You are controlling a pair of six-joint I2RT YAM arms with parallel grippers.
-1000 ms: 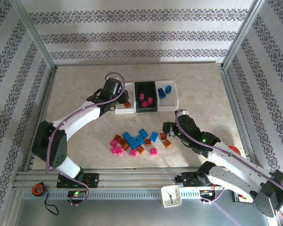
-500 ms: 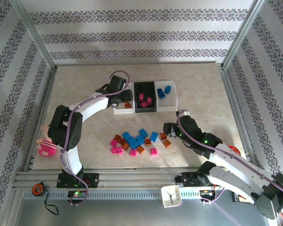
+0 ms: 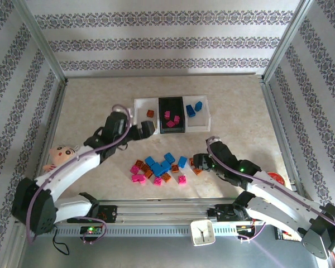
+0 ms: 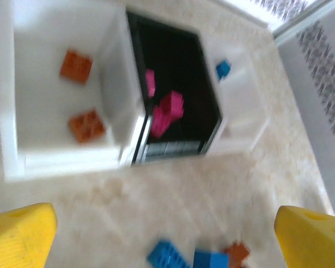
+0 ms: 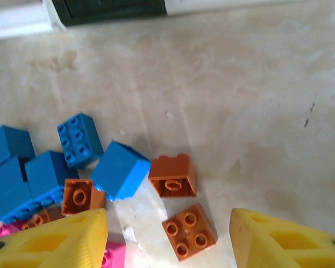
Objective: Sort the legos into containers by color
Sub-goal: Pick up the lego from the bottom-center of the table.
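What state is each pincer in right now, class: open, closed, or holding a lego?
Left pincer: open, holding nothing.
Right pincer: open, holding nothing.

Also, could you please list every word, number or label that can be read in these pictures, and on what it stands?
No text can be read anywhere.
clock: the marks on its face are too small to read.
orange brick: its studs show no legible lettering.

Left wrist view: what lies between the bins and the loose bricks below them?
Nothing. In the left wrist view, bare tabletop separates the bins from the loose bricks.
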